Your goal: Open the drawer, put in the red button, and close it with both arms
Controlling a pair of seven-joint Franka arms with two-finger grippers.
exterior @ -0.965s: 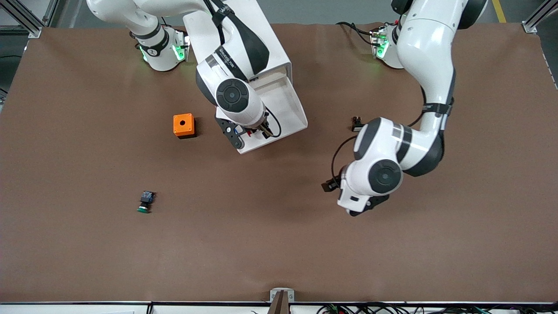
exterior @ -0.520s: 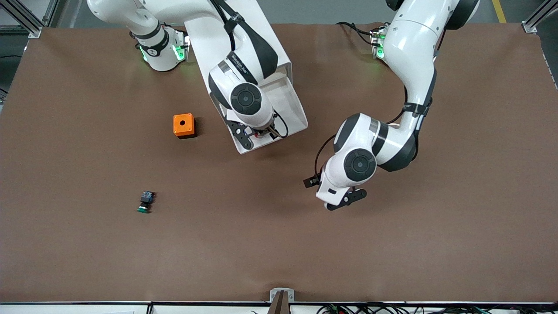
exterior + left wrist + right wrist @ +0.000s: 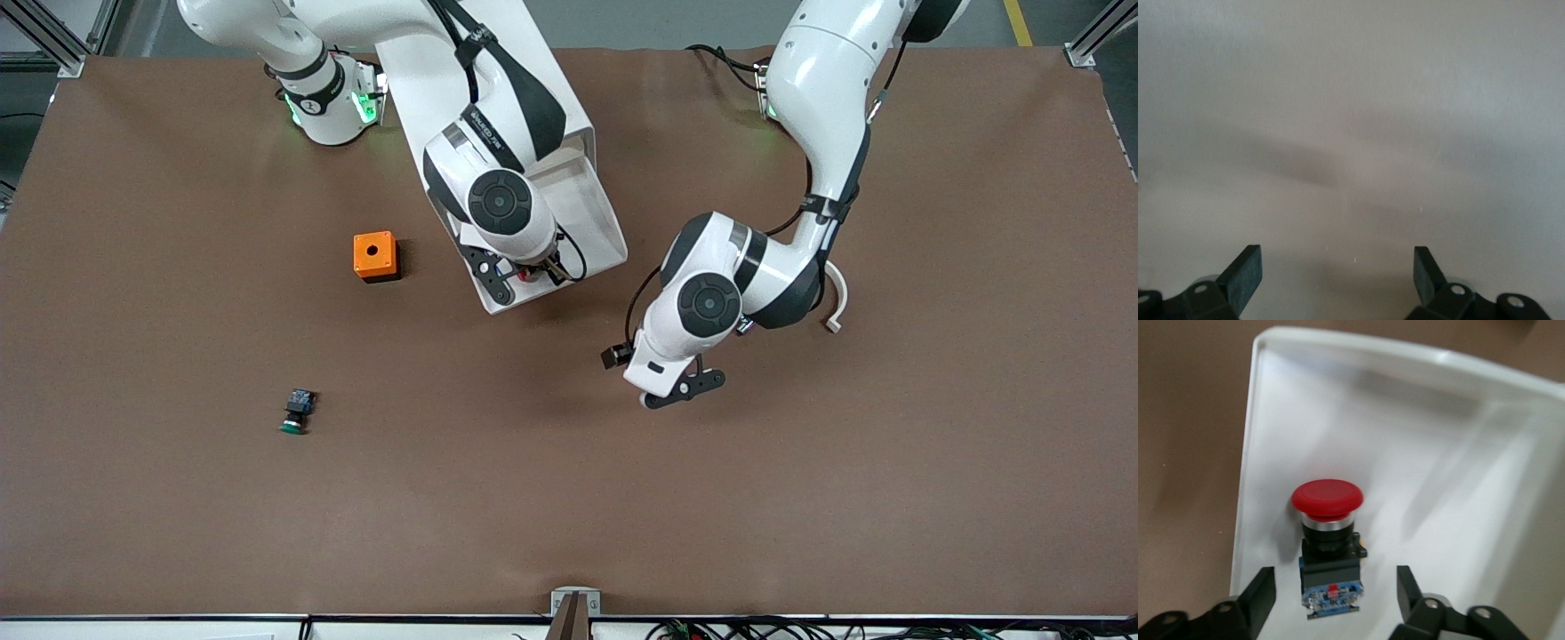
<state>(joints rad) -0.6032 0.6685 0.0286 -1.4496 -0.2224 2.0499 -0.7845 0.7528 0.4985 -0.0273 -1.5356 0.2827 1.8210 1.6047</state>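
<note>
- Inside the pulled-out drawer (image 3: 1265, 420), the red button (image 3: 1328, 543) lies on the white floor, near a side wall.
- The right gripper (image 3: 1335, 593) hangs over it, fingers spread wide, not touching.
- The left gripper (image 3: 1337, 273) hovers over bare table, fingers wide apart, empty.

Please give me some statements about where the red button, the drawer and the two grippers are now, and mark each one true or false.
1. The red button lies in the open drawer. True.
2. The right gripper is shut on the button. False: its fingers stand open on either side of it.
3. The left gripper is open and holds nothing. True.
4. The green button is in the drawer too. False: it lies on the table, nearer the front camera than the orange box.
</note>
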